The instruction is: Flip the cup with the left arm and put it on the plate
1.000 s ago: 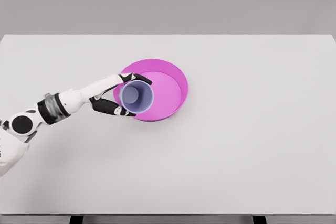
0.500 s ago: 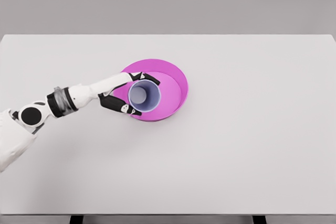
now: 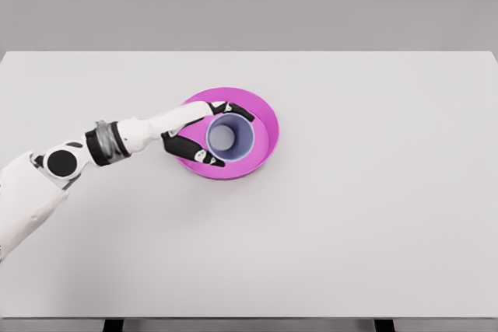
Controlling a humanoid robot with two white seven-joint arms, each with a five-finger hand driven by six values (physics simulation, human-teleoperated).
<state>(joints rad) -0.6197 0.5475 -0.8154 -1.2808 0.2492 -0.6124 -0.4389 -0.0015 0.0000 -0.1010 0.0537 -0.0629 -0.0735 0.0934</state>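
Note:
A pale lilac cup (image 3: 229,136) is held mouth up just above the magenta plate (image 3: 263,117), near the plate's middle. My left hand (image 3: 214,134) reaches in from the left over the plate's near-left rim. Its dark fingers (image 3: 237,110) curl round the cup's far side and its thumb lies along the near side, so the hand is shut on the cup. The white left forearm (image 3: 136,134) stretches across the table from the lower left. The right arm is out of view.
The plate rests on a wide white table (image 3: 373,192), slightly left of its centre. Nothing else lies on the tabletop. The table's front edge runs along the bottom of the view.
The left hand has carried the cup rightwards, from over the plate's left rim to near its middle. The arm has stretched further out.

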